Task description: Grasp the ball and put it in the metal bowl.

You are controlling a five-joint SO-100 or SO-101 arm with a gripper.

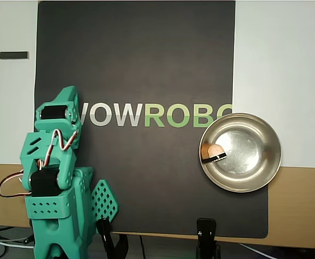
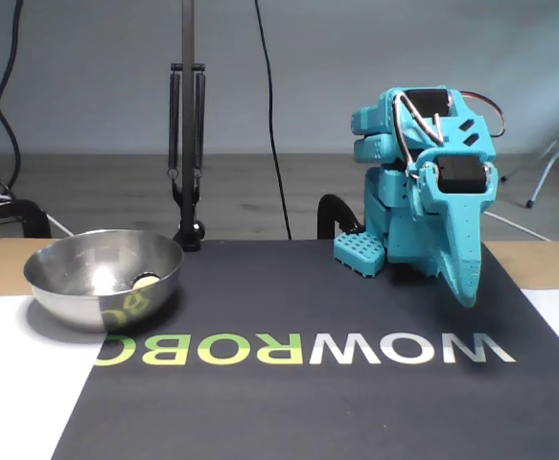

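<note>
Ball [image 1: 213, 150] lying inside the metal bowl [image 1: 265, 141], at the bowl's left inner wall in the overhead view, in the lower right of the frame. Partly crossed there by a short dark strip at its lower edge; what that strip is cannot be told. In the fixed view, only a pale sliver of the ball [image 2: 146, 281] peeking over the near rim of the metal bowl [image 2: 68, 293], lower left of the frame.

Gripper [image 1: 61, 99] well apart from the ball, across the dark mat [image 1: 146, 65], at the left middle of the overhead frame. Arm [image 1: 52, 183] folded back over its base in the lower left, teal, with red and white wires looping along it. In the fixed view, gripper [image 2: 464, 287] pointing down at the right of the frame, tip just above the mat [image 2: 308, 402]. Fingers pressed together, nothing between them, holding nothing.

Bowl sitting at the right edge of the mat in the overhead view, covering the end of the printed lettering [image 1: 146, 115]. Nothing else seen in the bowl but the ball and reflections on the flat bottom.
</note>
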